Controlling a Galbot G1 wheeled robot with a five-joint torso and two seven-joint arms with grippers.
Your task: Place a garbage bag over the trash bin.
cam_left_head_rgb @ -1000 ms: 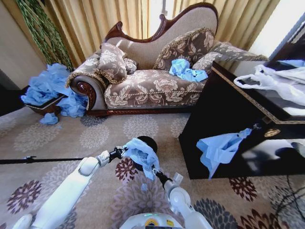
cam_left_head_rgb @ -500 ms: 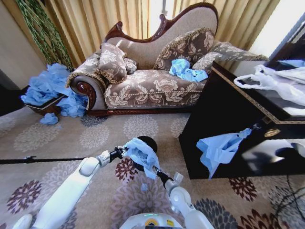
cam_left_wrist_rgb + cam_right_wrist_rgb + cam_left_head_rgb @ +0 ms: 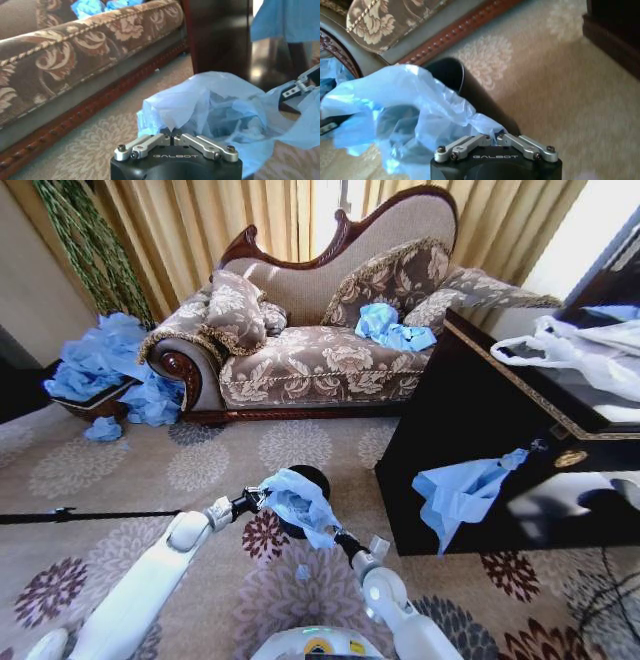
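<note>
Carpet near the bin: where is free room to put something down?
Bare carpet lies between the sofa and the bin. Around the bin it is crowded: left gripper and right gripper hold the bag over it, the cabinet close beside.

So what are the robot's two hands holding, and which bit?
Both tools, left and right, are shut on the light-blue garbage bag, each pinching its edge, over the black trash bin.

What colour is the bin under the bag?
Plain black trash bin, clearest in the right wrist view.
</note>
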